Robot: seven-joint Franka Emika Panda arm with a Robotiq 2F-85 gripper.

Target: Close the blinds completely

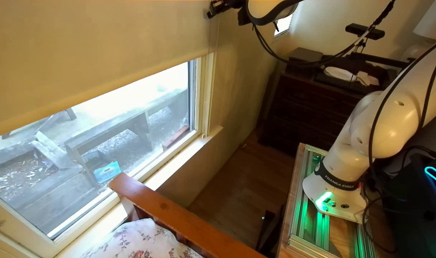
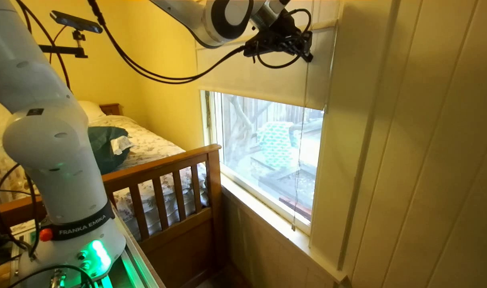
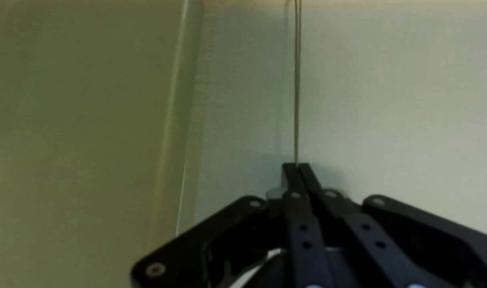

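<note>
- Window (image 2: 263,176): we've got the blinds (image 1: 96,46) across its upper part, lower glass exposed in both exterior views.
- Gripper (image 3: 296,165) sits in front of the window's upper part, near one side of it; fingers together, pinching the cord (image 3: 297,88) (two close strands above the tips, wrist view).
- In an exterior view we see the cord's end (image 2: 294,227) hanging by the window's sill (image 2: 263,212); can't tell if they touch.
- Wooden footboard (image 2: 183,244) just beside the window.
- Dresser (image 1: 307,107) and robot base (image 1: 339,193): well apart from the window.
</note>
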